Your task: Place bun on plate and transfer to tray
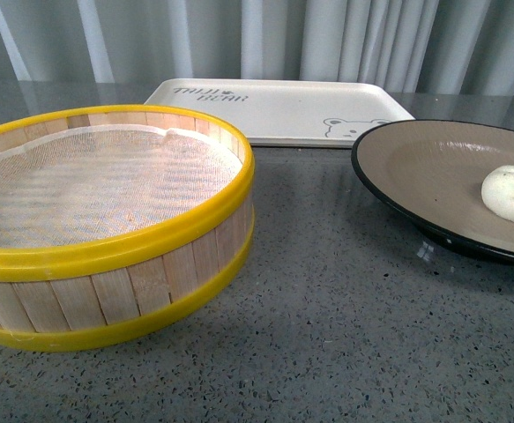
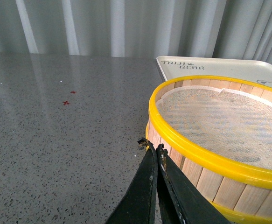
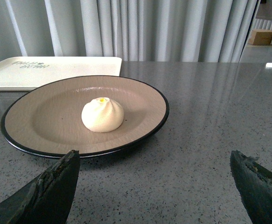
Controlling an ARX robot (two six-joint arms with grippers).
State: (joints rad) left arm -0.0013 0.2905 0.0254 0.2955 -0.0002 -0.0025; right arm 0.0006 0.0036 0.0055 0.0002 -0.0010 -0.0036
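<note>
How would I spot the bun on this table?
Find the big yellow-rimmed wooden steamer basket on the grey table; to its right sits a wide grey-brown plate with a black rim. The bun lies on that plate: a small cream-white mound, pleated on top with a tiny orange dot, the only small round thing there.

Bright, even light; soft glare on countertop (image 3: 269, 66).

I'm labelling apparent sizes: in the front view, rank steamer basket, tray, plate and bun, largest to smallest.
1. steamer basket, nearest the camera, which inflates it.
2. tray and plate: about alike, and the plate is cut off at the edge, so not ranked.
3. bun, clearly smallest.
</note>
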